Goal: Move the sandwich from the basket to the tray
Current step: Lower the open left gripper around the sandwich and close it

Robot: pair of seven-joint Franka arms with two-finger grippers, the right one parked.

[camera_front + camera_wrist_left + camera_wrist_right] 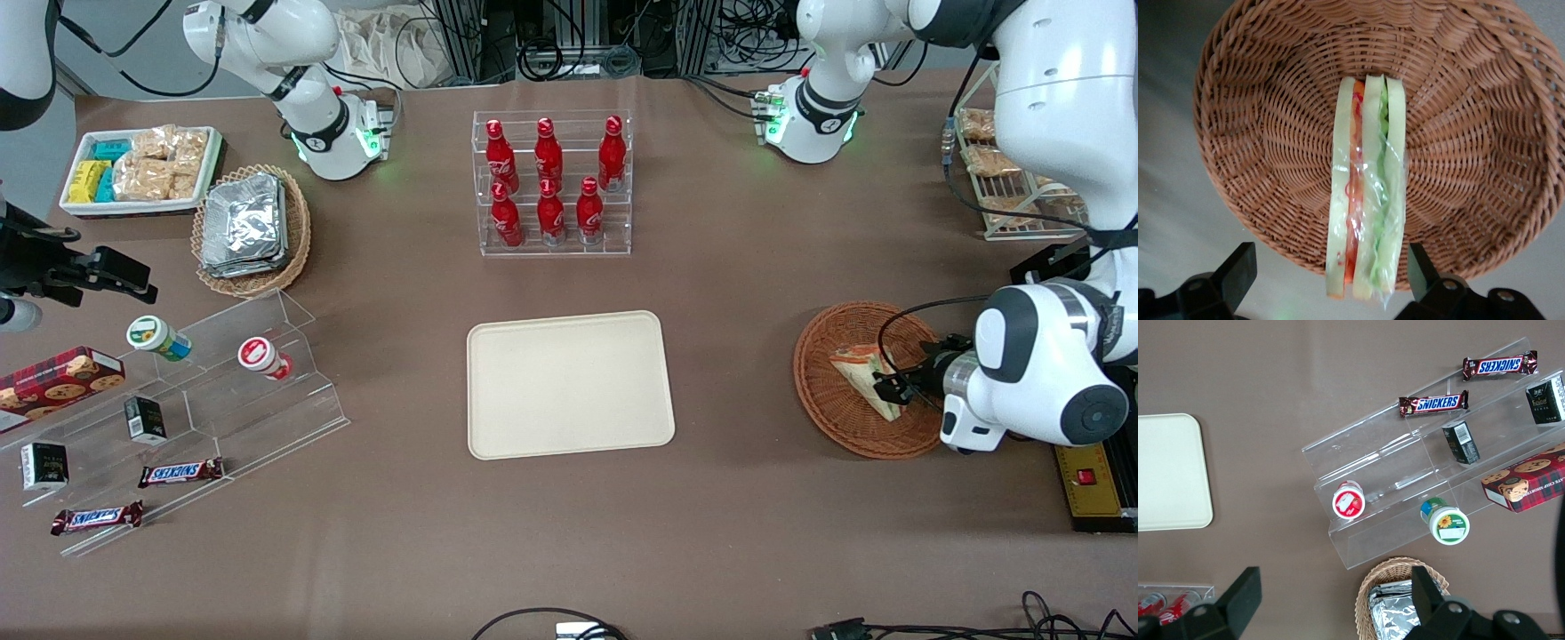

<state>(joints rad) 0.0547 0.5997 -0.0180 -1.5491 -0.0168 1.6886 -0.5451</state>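
The sandwich [864, 378] [1368, 193], a wrapped wedge of white bread with red, orange and green layers, stands on edge in the round reddish-brown wicker basket [836, 338] [1271, 133] toward the working arm's end of the table. My left gripper [893, 391] [1328, 270] is low over the basket, at the sandwich's end nearer the arm. It is open, with one black finger [1238, 267] on each side of the sandwich and a gap to the bread on both sides. The cream-beige tray [569, 384] lies at the table's middle with nothing on it.
A clear rack of red bottles [551, 182] stands farther from the front camera than the tray. A black box with a red switch [1089, 476] and a wire rack of baked goods [1005, 178] lie beside the working arm. A clear stepped shelf [222, 391] with snacks sits toward the parked arm's end.
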